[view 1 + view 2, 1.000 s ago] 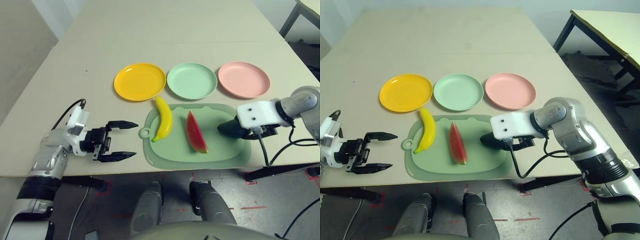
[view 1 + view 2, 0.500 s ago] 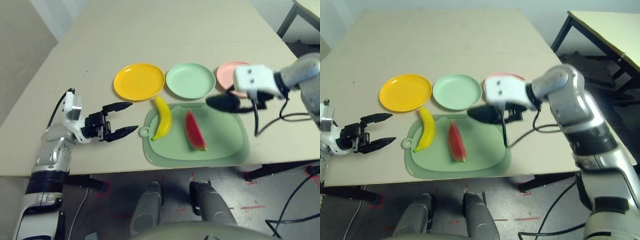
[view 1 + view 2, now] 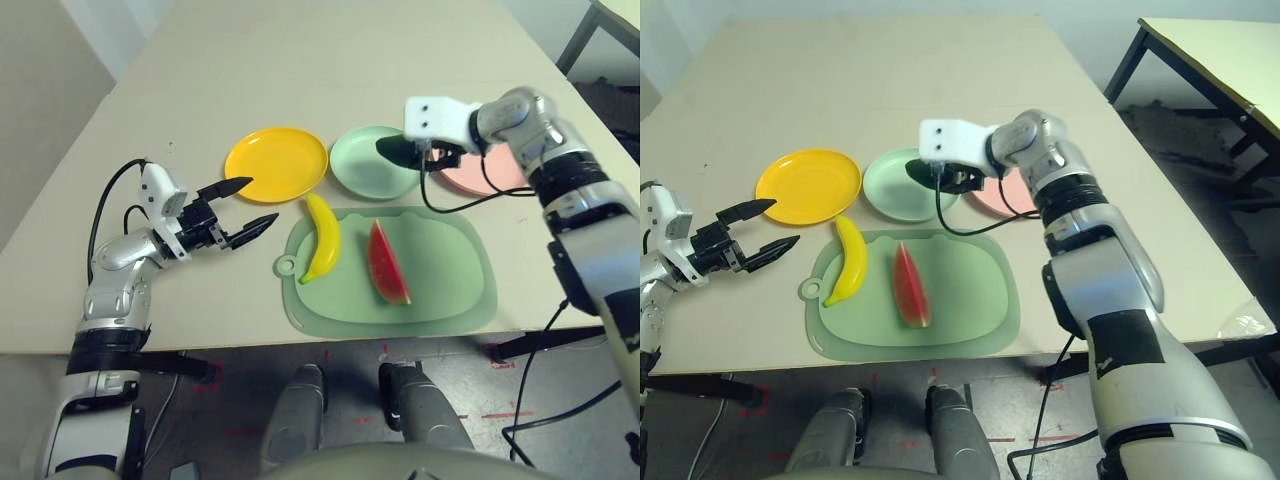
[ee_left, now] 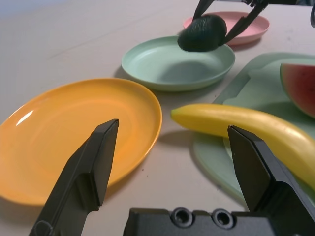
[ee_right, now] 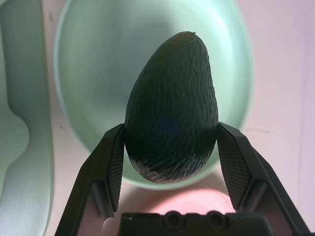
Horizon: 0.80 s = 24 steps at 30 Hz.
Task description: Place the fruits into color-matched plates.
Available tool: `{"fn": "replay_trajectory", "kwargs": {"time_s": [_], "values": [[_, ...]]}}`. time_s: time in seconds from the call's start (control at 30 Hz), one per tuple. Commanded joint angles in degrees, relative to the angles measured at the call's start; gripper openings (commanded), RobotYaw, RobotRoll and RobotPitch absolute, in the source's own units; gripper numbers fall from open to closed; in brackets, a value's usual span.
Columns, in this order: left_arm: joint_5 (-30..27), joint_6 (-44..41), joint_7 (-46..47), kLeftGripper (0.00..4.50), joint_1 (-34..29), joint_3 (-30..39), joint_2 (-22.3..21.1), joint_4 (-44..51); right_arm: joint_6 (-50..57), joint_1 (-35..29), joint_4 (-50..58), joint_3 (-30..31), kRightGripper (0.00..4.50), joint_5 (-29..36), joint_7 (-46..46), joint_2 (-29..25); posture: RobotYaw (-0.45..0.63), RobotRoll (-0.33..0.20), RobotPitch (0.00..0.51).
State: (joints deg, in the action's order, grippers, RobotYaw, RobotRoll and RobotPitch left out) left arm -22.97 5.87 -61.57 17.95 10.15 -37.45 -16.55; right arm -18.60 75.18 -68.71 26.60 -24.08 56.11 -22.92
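My right gripper (image 5: 170,147) is shut on the dark green avocado (image 5: 172,108) and holds it just above the mint green plate (image 3: 365,172). The yellow banana (image 3: 323,237) and the red watermelon wedge (image 3: 386,262) lie on the pale green cutting mat (image 3: 450,290). Left of the green plate sits the yellow-orange plate (image 3: 277,163), and the pink plate (image 3: 497,178) is on its right, partly behind my right arm. My left gripper (image 3: 243,204) is open near the yellow-orange plate's front left edge, pointing toward the banana.
A black cable hangs from my right wrist over the pink plate and the mat's far edge. Bare tabletop (image 3: 330,60) stretches behind the plates. The table's front edge runs just below the mat.
My right gripper has carried the avocado left from the mat's far right side to above the mint green plate. My left gripper has moved forward toward the yellow-orange plate and banana.
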Motion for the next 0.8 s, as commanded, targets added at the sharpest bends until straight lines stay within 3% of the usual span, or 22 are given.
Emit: {"fn": "replay_trajectory", "kwargs": {"time_s": [0.03,0.17,0.5,0.63,0.8], "values": [[1.3,1.0,-0.5,4.5,-1.3,-0.3,-0.8,0.4,-1.8,0.1,-2.8,1.7,3.05,-2.9,-1.7,0.7,0.08,0.0,0.13],[1.5,1.3,-1.5,4.5,-1.6,-0.5,-1.0,0.4,-3.3,0.9,-3.4,1.7,4.4,-4.1,-1.6,-0.1,0.07,0.0,0.136],[0.8,1.5,-5.6,4.5,-1.1,-1.8,-0.1,-0.4,-16.0,4.2,4.8,0.3,4.46,-1.4,9.7,-8.6,0.03,0.0,0.145],[-3.0,-0.8,-13.6,4.5,-1.0,-2.3,-1.5,0.1,-24.6,0.9,18.0,0.3,4.46,6.9,22.5,-13.1,0.02,0.0,0.149],[-7.0,-4.1,-27.0,4.5,-1.8,-3.8,-5.3,0.7,-31.1,-4.8,38.4,5.6,4.46,15.1,33.5,-16.9,0.0,0.0,0.156]]}}
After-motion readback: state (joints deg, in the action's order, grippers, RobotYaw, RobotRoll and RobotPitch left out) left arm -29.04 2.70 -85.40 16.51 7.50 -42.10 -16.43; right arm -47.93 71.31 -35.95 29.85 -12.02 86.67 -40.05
